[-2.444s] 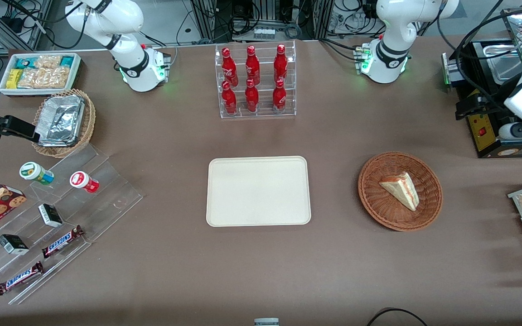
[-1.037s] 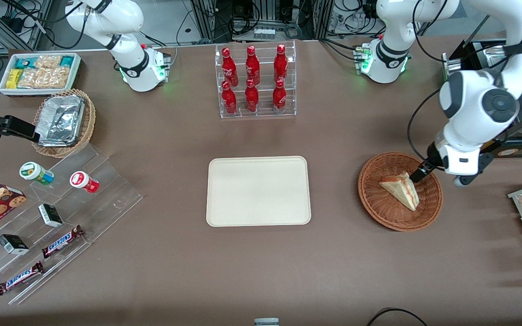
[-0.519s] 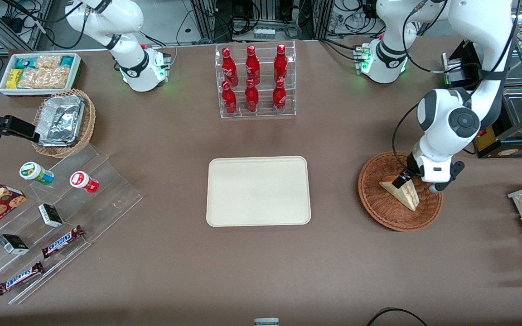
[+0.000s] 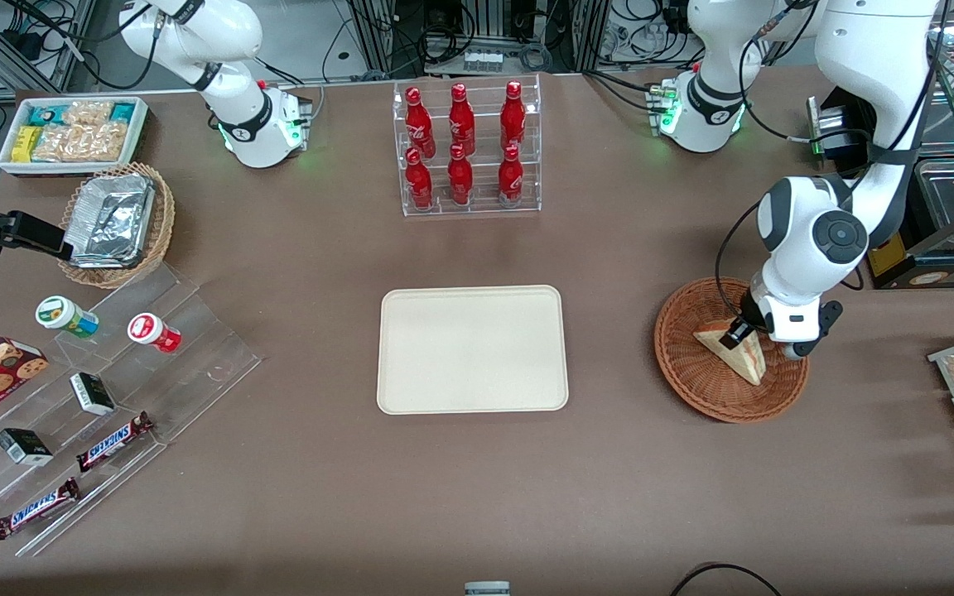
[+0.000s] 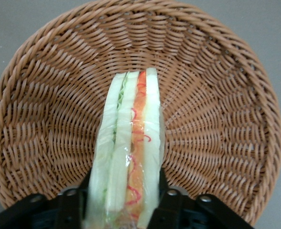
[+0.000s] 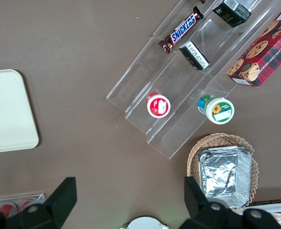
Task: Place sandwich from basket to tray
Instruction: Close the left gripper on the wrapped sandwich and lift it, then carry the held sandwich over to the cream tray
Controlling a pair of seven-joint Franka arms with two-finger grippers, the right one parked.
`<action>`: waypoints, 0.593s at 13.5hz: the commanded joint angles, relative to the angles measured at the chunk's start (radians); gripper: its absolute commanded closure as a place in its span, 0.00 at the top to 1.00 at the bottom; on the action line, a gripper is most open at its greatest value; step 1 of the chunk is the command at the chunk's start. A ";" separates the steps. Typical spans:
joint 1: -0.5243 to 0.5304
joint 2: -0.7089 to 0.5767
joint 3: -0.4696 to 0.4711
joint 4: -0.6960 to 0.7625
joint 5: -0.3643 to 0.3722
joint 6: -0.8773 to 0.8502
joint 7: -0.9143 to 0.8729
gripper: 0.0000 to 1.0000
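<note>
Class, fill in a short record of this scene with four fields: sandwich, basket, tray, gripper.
sandwich: wedge lying in the basket, layered edge toward the wrist camera
basket: reddish-brown wicker bowl, toward the working arm's end of the table
tray: cream rectangle, nothing on it
gripper: left arm's, down in the basket, one finger on each side of the sandwich

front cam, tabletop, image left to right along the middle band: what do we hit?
Clear stepped display stand → tray → basket holding the sandwich, with the gripper at the sandwich's upper end, fingers straddling its sides.
</note>
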 commanded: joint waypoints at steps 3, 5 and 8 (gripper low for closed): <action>-0.008 -0.084 -0.003 0.044 0.047 -0.122 -0.005 0.00; -0.010 -0.144 -0.040 0.145 0.089 -0.365 0.010 0.00; -0.010 -0.167 -0.178 0.363 0.086 -0.681 0.027 0.00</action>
